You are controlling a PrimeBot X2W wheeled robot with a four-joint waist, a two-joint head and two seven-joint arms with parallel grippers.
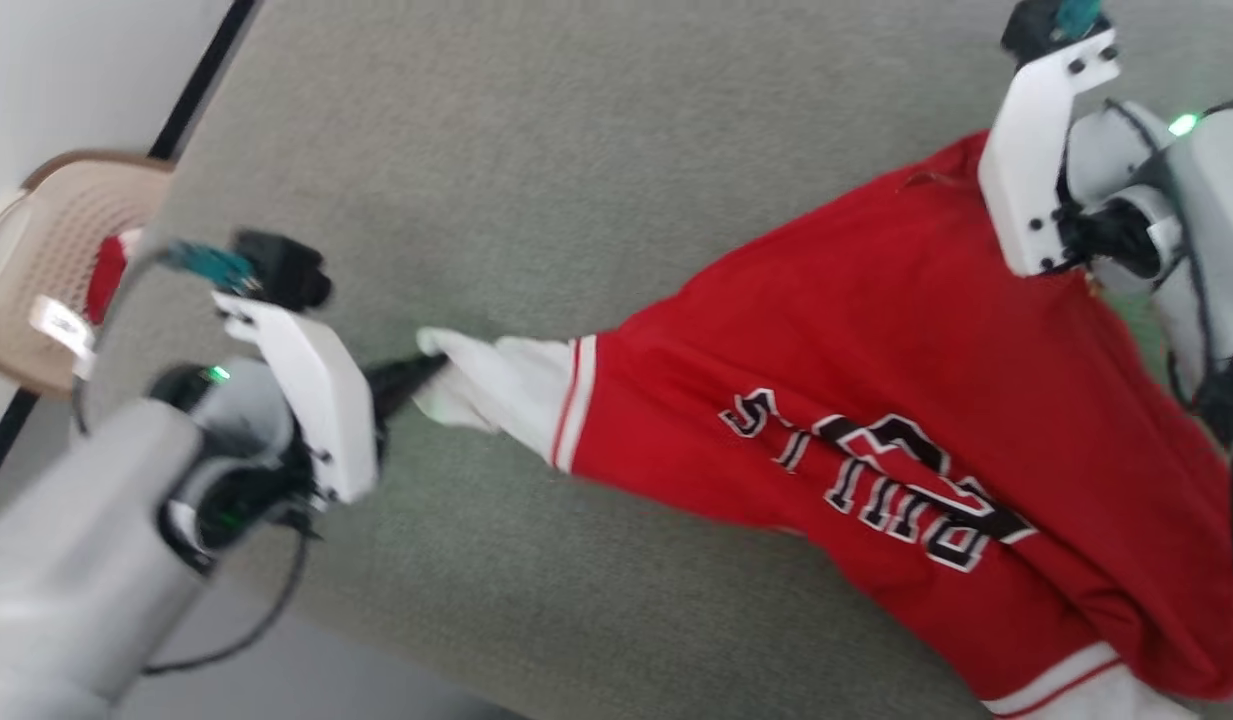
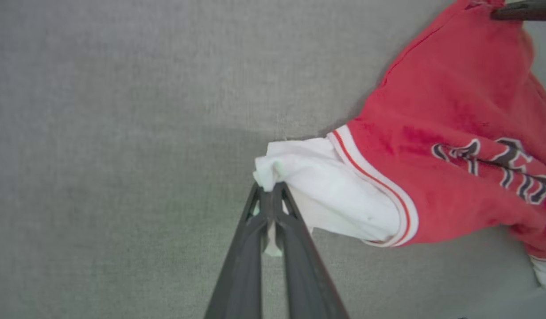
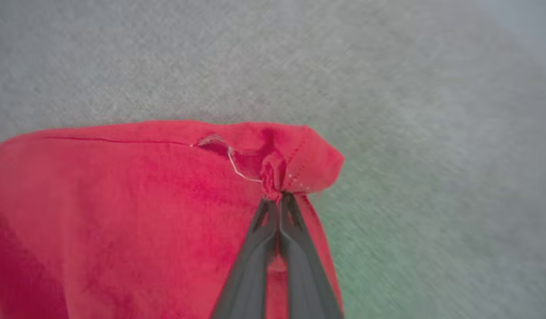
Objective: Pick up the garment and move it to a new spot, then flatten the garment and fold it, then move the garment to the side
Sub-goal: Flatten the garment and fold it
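Left claw (image 1: 423, 372) pinches the white sleeve (image 1: 496, 385) of the garment (image 1: 876, 330) lying on the grey desk (image 1: 576, 150) in my head view, my left wrist view shows that same clamp, and in the right wrist view my right claw (image 3: 276, 197) grips its red corner (image 3: 308, 159).

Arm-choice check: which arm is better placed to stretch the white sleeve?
Likely left: the left end effector pinches the garment at its sleeve tip; the right end effector grips a red corner.

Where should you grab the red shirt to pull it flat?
By its far ends. The garment lies stretched across the grey surface, so the white sleeve tip suits a pinch from the left, where the left gripper is shut on it, and the red corner from the right, where the right gripper pinches it.
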